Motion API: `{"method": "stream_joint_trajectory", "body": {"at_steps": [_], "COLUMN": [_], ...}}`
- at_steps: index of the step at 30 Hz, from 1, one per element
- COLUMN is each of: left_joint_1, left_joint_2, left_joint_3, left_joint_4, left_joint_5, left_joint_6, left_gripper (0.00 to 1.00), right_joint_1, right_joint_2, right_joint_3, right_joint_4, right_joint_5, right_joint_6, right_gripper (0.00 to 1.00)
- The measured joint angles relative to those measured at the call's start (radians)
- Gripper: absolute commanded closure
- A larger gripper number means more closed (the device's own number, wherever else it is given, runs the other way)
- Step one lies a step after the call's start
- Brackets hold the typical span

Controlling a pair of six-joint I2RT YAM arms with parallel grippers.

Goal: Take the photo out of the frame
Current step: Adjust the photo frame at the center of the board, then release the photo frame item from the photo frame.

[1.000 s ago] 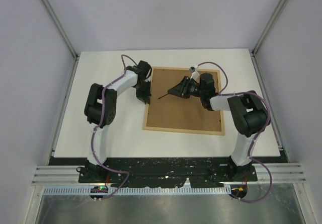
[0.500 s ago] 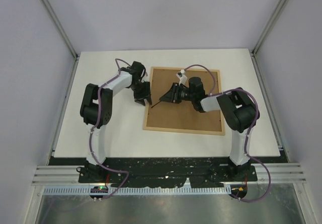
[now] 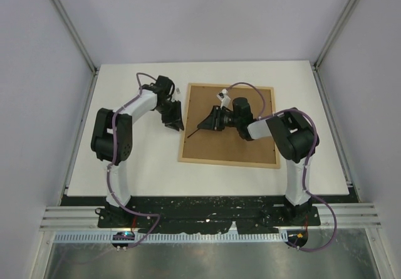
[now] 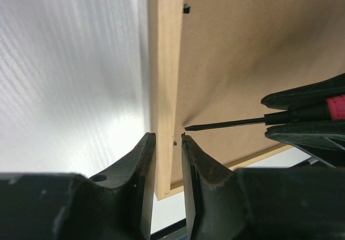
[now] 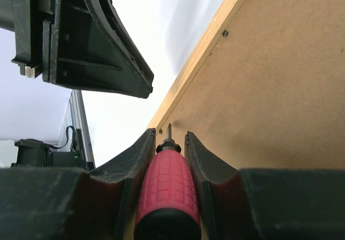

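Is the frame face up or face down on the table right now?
Face down: the frame has its brown backing board turned upward inside the light-wood rim, and its front is out of sight underneath.

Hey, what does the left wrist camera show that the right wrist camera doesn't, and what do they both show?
Only the left wrist view: the left end effector from behind, its fingers either side of the thin light-wood picture frame rail (grip unclear), and the full thin metal shaft of the red-handled screwdriver.
Only the right wrist view: the left end effector seen from outside.
Both: the frame's rail, its brown fibreboard back panel, the right end effector shut on the screwdriver, and the white table.
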Motion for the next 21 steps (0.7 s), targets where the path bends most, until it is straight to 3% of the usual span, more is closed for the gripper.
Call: {"method": "stream_joint_trajectory", "body": {"at_steps": [21], "left_joint_1": [0.005], "left_joint_2": [0.010], "left_joint_3": [-0.047], "left_joint_4": [0.005], "left_joint_5": [0.043], "left_joint_6": [0.019], "left_gripper": [0.82], "right_joint_1": [0.017], "right_joint_2": [0.053], "right_joint_3": [0.024], "right_joint_4": [0.017], "right_joint_5": [-0.058], "right_joint_6": [0.047], "right_gripper": [0.92]}}
